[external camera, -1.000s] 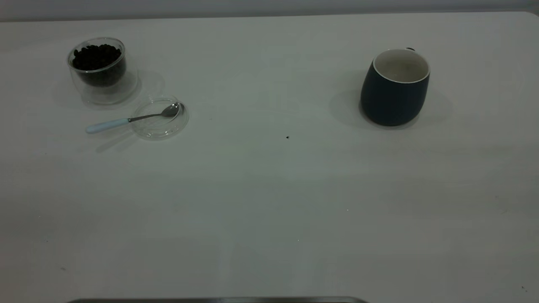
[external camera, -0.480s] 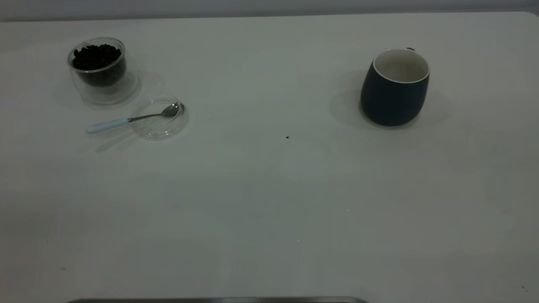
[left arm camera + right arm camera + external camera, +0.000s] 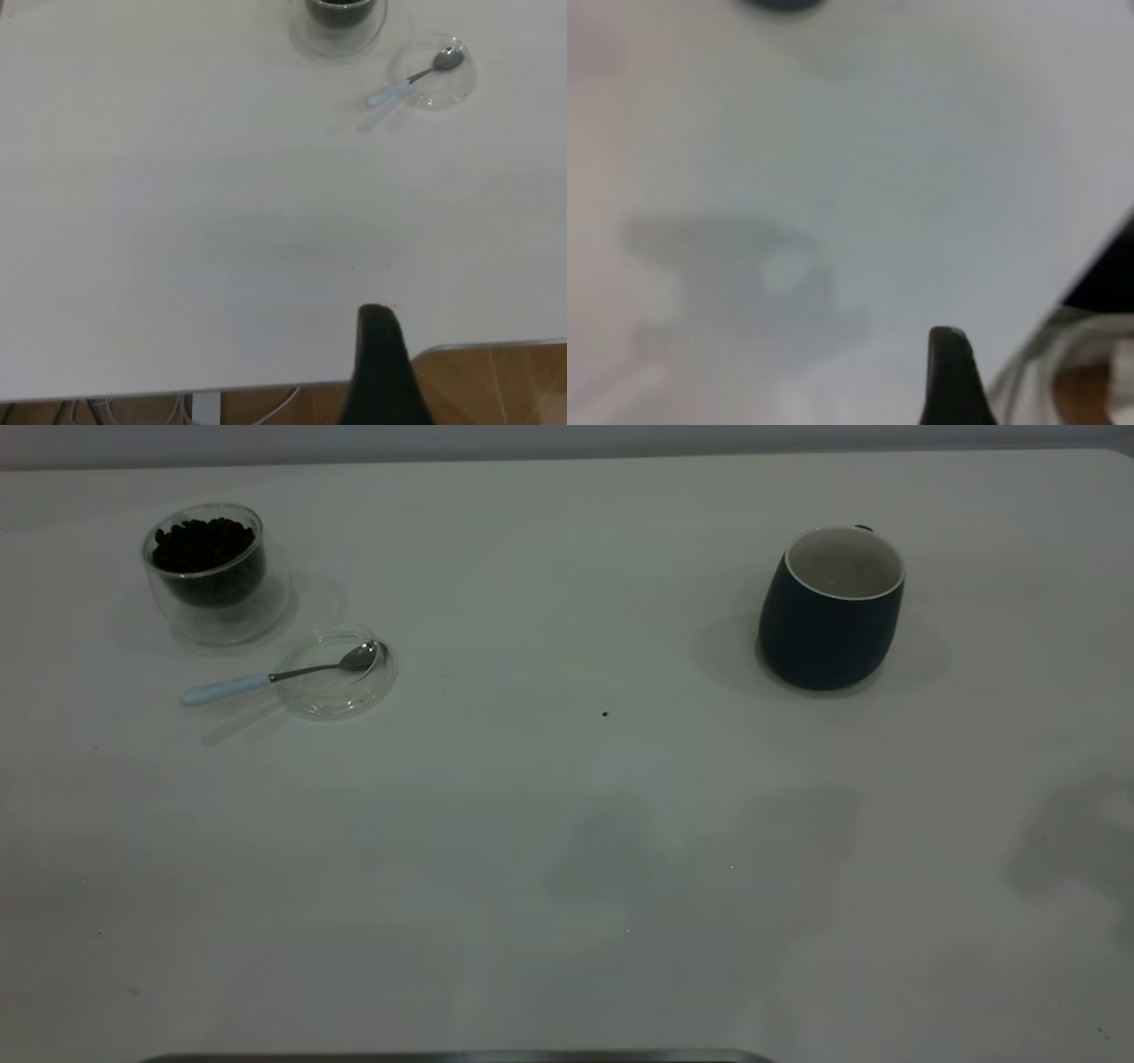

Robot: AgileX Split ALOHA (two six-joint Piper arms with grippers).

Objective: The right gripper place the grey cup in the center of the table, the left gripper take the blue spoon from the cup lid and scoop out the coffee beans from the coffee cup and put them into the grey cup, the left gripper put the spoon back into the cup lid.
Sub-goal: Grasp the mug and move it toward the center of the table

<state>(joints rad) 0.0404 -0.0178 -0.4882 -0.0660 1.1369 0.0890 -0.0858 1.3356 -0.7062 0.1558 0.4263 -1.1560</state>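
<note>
The grey cup [image 3: 831, 609] stands upright and empty at the table's [image 3: 567, 850] far right, its handle turned away. At the far left stands the glass coffee cup [image 3: 211, 571], filled with coffee beans [image 3: 204, 545]. Just in front of it lies the cup lid [image 3: 337, 673], and the blue spoon [image 3: 266, 677] rests with its bowl in the lid and its handle pointing left. Neither gripper shows in the exterior view. The left gripper [image 3: 376, 319] hangs over the table's near edge, far from the spoon [image 3: 412, 78]. The right gripper [image 3: 948, 341] hovers above bare table, with the grey cup [image 3: 780, 4] far ahead.
A tiny dark speck [image 3: 605, 713] lies near the table's middle. Soft shadows fall on the near centre [image 3: 691, 859] and near right [image 3: 1072, 841] of the tabletop. The table's near edge [image 3: 266, 390] and a wooden floor [image 3: 505, 381] show under the left arm.
Shadows have spread onto the near centre and near right of the table. The cups, lid and spoon have not moved.
</note>
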